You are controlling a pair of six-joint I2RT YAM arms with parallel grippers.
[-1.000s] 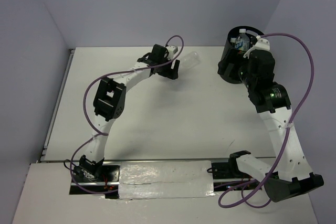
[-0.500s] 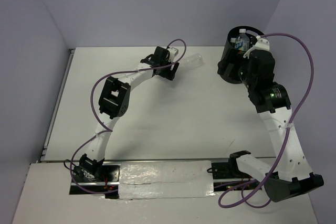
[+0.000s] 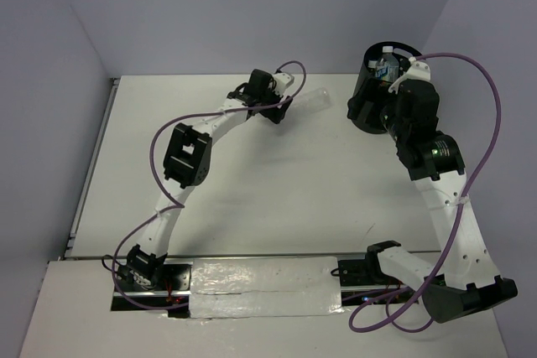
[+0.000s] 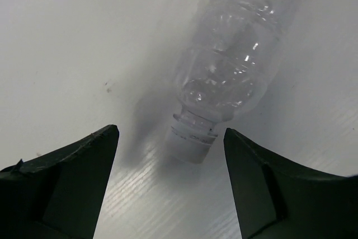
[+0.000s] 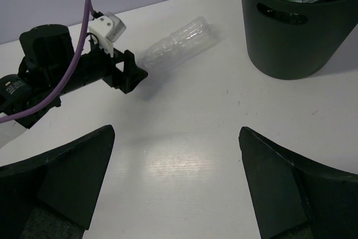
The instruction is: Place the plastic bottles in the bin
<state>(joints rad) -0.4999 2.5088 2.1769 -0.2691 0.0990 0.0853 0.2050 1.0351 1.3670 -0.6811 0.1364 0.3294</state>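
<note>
A clear crinkly plastic bottle [image 3: 314, 98] lies on its side on the white table, left of the bin. In the left wrist view the bottle [image 4: 232, 65] points its white cap [image 4: 192, 143] at me. My left gripper [image 3: 284, 106] is open, and the cap sits just ahead of the gap between its tips [image 4: 170, 131], untouched. The black bin [image 3: 367, 81] stands at the back right with a blue-labelled bottle [image 3: 387, 64] inside. My right gripper [image 3: 362, 111] hangs open and empty beside the bin [image 5: 291, 43]. The right wrist view shows the lying bottle [image 5: 178, 42] and the left gripper [image 5: 120, 71].
Grey walls close the table at the back and both sides. A purple cable loops over each arm. The right arm's wrist overlaps the bin's near side in the top view. Silver tape lies along the near edge [image 3: 260, 287].
My left gripper has moved to the right, closing on the bottle's cap end, and the bottle has shifted slightly right. The right arm has not moved.
</note>
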